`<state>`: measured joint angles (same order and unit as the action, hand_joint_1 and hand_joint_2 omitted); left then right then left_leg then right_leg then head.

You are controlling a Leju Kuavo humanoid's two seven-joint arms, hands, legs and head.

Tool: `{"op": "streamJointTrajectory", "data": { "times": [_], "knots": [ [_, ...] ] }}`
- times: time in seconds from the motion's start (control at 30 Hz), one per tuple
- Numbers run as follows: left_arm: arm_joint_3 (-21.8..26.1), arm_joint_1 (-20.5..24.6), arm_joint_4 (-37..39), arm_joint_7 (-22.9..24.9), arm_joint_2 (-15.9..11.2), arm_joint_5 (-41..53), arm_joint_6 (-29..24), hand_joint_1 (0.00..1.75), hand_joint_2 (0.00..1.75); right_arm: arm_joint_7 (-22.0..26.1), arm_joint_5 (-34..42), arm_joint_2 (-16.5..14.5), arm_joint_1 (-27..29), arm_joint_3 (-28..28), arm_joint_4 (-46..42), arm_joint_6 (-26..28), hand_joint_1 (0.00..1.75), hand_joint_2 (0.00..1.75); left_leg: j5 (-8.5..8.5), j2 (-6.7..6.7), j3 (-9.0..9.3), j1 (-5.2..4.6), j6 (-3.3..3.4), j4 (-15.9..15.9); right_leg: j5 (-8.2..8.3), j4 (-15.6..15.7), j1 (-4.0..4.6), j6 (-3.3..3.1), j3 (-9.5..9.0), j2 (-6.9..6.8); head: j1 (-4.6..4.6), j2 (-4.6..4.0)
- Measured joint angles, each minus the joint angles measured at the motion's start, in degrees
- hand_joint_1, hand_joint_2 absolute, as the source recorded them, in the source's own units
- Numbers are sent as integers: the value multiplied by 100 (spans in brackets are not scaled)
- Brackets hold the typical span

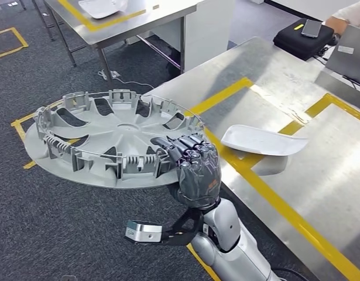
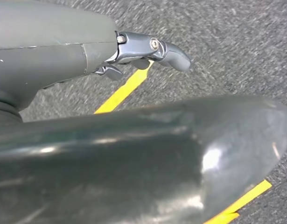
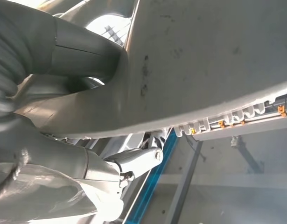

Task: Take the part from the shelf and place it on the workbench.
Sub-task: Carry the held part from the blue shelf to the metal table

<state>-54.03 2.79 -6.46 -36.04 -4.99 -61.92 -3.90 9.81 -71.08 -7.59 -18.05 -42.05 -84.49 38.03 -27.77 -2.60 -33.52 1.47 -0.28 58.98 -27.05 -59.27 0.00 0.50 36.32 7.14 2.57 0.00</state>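
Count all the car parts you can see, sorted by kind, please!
Round grey wheel cover, held by the right hand: 1
White curved panels, one on the workbench, one on the far table: 2
Total: 3

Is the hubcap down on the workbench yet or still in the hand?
Still held: the right hand grips the hubcap rim, mostly over carpet beside the workbench.

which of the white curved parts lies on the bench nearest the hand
The white curved part across the yellow tape on the near steel bench, just beyond the right hand. The other one lies on the far table.
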Motion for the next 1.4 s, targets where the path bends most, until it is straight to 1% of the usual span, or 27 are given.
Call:
{"op": "streamJointTrajectory", "data": {
  "times": [0.03, 0.1, 0.17, 0.2, 0.23, 0.27, 0.33, 0.4, 0.47, 0.53, 0.6, 0.67, 0.7, 0.73, 0.77, 0.83, 0.9, 0.97, 1.0, 1.07, 1.13, 1.17, 1.2, 1.23, 1.27, 1.33, 1.4],
  "knots": [
    [-10, 7, 1, 1, 2, -4, 1, 0, 0, 0, -1, 1, -5, -1, 0, 0, 175, 175, 14, 76, 6, 9, 36, -24, -98, -149, 11, 31, 91, -153, 26, 0],
    [-29, 2, 2, 4, -4, -6, 1, 0, 0, -1, 1, 1, -16, -5, 5, 0, 175, 175, 18, 228, 13, -1, 85, -46, -425, -775, 12, 84, 406, -523, 72, 0],
    [-52, -18, 3, 15, -6, -3, 1, 0, 0, -7, 4, 3, -12, -10, 21, 0, 175, 175, 7, 399, 14, -17, 101, -46, -651, -1420, -13, 123, 728, -661, 75, 0],
    [-65, -20, 3, 21, -6, 2, 1, 0, 0, -11, 7, 4, -9, -10, 33, 0, 175, 175, 1, 480, 16, -20, 99, -46, -624, -1495, -22, 133, 767, -687, 76, 0],
    [-82, -16, 3, 26, -6, 9, 1, 0, 0, -20, 11, 5, -7, -11, 46, 0, 175, 175, -7, 554, 24, -21, 93, -45, -499, -1341, -27, 135, 684, -720, 75, 0],
    [-104, -10, 3, 30, -6, 18, 2, 0, 0, -29, 15, 7, -7, -12, 57, 0, 175, 175, -17, 619, 37, -21, 81, -45, -316, -997, -26, 128, 494, -788, 77, 0],
    [-144, -5, 3, 36, -8, 34, 3, 0, 0, -40, 18, 7, -23, -15, 65, 0, 175, 175, -49, 734, 69, -44, 33, -40, -71, -238, 14, 83, 63, -1047, 75, 0],
    [-168, -5, 4, 44, -15, 54, 4, 0, 0, -43, 18, 7, -41, -18, 66, 0, 175, 175, -75, 842, 101, -76, -27, -39, -40, 69, 57, 17, -118, -1152, 69, 0],
    [-188, 6, 4, 52, -20, 67, 13, 0, 0, -49, 18, 10, -45, -20, 66, 0, 175, 175, -99, 946, 142, -77, -83, -53, -25, 90, 49, -56, -127, -1006, 67, 1],
    [-205, 20, 4, 53, -18, 73, 27, 0, 0, -54, 19, 12, -51, -20, 66, 0, 175, 175, -234, 785, 117, -55, -133, 92, 0, 124, 16, -128, -150, -875, 46, 1],
    [-225, 12, 4, 58, -22, 77, 36, 0, 0, -54, 19, 11, -60, -22, 69, 0, 175, 175, -568, 458, -148, -40, -156, 696, 14, 141, -2, -182, -168, -739, 8, 0],
    [-249, -18, 5, 67, -39, 78, 36, 0, 0, -61, 19, 11, -60, -24, 76, 0, 175, 175, -834, 320, -525, -39, -161, 1424, 13, 137, 4, -204, -174, -567, -9, 0],
    [-260, -29, 6, 70, -48, 78, 37, 0, 0, -65, 19, 11, -58, -24, 81, 0, 175, 175, -817, 305, -625, -40, -158, 1573, 13, 135, 7, -206, -179, -477, -10, 0],
    [-271, -32, 6, 72, -53, 78, 37, 0, 0, -69, 19, 11, -56, -24, 86, 0, 175, 175, -682, 293, -627, -39, -149, 1504, 11, 131, 7, -204, -188, -387, -10, 0],
    [-281, -30, 6, 72, -56, 78, 37, 0, 0, -70, 19, 11, -55, -24, 90, 0, 175, 175, -458, 257, -533, -38, -136, 1227, 7, 125, 5, -198, -200, -302, -10, 0],
    [-294, -25, 8, 72, -63, 79, 36, 0, 0, -72, 18, 11, -59, -24, 92, 0, 175, 175, -43, 26, -244, -19, -97, 476, -12, 99, 6, -166, -204, -143, -8, 0],
    [-300, -23, 10, 80, -69, 78, 32, 0, 0, -82, 13, 12, -65, -24, 95, 0, 175, 175, 55, -153, -77, -9, -68, 69, -16, 74, 0, -106, -166, -7, -6, 0],
    [-305, -10, 10, 91, -68, 76, 22, 0, 0, -101, 5, 13, -64, -24, 96, 0, 175, 175, 23, -88, -45, -15, -33, 11, -1, 83, -18, -33, -121, 109, -8, 0],
    [-309, 2, 10, 92, -66, 75, 17, 0, 0, -109, 3, 14, -63, -25, 96, 0, 175, 175, 32, -23, -32, -12, -6, -13, -17, 68, -16, 0, -94, 60, -5, 0],
    [-320, 16, 10, 90, -60, 70, 8, 0, 0, -117, 1, 15, -79, -34, 95, 0, 175, 175, 48, 114, -4, 4, 63, -59, -193, -213, 1, 61, 69, -252, 35, 0],
    [-336, 4, 10, 84, -61, 51, 2, 0, 0, -122, -3, 19, -93, -46, 96, 0, 175, 175, 40, 266, 6, -10, 105, -66, -523, -913, -11, 111, 427, -588, 72, 0],
    [-345, -5, 10, 79, -62, 37, 1, 0, 0, -126, -4, 22, -93, -51, 96, 0, 175, 175, 32, 350, 8, -16, 109, -65, -641, -1259, -24, 130, 611, -650, 72, 0],
    [-357, -10, 10, 74, -62, 21, -1, 0, 0, -129, -5, 29, -88, -54, 96, 0, 175, 175, 24, 432, 12, -19, 109, -64, -664, -1448, -33, 142, 717, -679, 73, 0],
    [-371, -8, 10, 69, -61, 8, -1, 0, 0, -133, -6, 36, -85, -58, 96, 0, 175, 175, 13, 506, 21, -20, 105, -63, -579, -1418, -39, 147, 711, -702, 73, 0],
    [-385, -2, 10, 67, -57, 0, -1, 0, 0, -139, -6, 42, -83, -61, 96, 0, 175, 175, 0, 573, 37, -20, 95, -63, -413, -1176, -42, 144, 589, -737, 74, 0],
    [-415, 8, 10, 66, -50, -21, 1, 0, 0, -146, -6, 46, -95, -67, 96, 0, 175, 175, -37, 696, 82, -36, 53, -61, -87, -392, -6, 106, 158, -964, 76, 0],
    [-435, 9, 10, 67, -50, -42, 2, 0, 0, -147, -12, 45, -112, -71, 94, 0, 175, 175, -71, 810, 116, -67, -7, -57, 9, 58, 42, 38, -100, -1128, 68, 1]
  ]
}}
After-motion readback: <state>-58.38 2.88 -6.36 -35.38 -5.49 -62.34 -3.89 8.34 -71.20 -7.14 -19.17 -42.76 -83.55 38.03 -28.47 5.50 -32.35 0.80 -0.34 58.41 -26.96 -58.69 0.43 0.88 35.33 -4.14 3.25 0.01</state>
